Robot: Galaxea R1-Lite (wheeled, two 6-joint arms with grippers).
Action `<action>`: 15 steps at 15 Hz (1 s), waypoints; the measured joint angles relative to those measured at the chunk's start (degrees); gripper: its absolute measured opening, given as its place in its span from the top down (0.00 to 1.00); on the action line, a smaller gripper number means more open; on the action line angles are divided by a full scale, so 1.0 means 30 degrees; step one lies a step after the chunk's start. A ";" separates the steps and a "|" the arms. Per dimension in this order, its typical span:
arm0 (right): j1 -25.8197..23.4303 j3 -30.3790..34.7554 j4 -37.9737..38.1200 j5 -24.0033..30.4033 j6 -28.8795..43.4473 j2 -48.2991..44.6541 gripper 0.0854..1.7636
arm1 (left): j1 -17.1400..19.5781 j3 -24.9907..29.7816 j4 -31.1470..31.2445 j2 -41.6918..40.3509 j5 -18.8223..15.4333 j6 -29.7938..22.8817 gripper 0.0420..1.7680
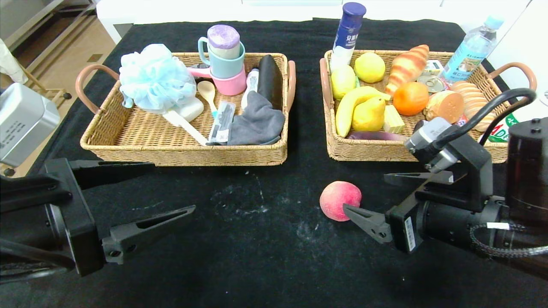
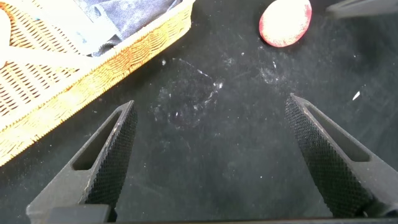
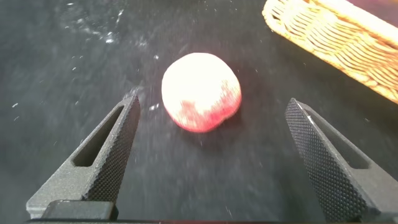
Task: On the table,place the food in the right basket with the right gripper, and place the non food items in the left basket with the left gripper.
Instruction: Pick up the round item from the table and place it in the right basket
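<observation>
A pink-red peach lies alone on the black tablecloth in front of the right basket. My right gripper is open and low just right of the peach, with one fingertip beside it. In the right wrist view the peach sits just ahead of the spread fingers, untouched. My left gripper is open and empty over bare cloth in front of the left basket. The left wrist view shows its gripper open, with the peach farther off.
The left basket holds a blue bath puff, stacked cups, a spoon and a grey cloth. The right basket holds bananas, a pear, an orange, bread and bottles. A metal box stands off the table's left side.
</observation>
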 joint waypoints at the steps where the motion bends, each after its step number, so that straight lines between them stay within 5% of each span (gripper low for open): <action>1: 0.0248 -0.0077 -0.0475 -0.0459 -0.0016 0.0398 0.03 | 0.0000 0.0000 0.0000 -0.0020 0.0000 0.0008 0.03; 6: 0.1057 -0.0394 -0.2593 -0.2637 -0.0358 0.2397 0.03 | -0.0028 -0.0008 0.0057 -0.0057 -0.0020 0.0000 0.03; 15: 0.0699 -0.0902 -0.3730 -0.2885 -0.0386 0.4539 0.03 | -0.0398 0.0077 0.0020 -0.0057 -0.0020 -0.0020 0.03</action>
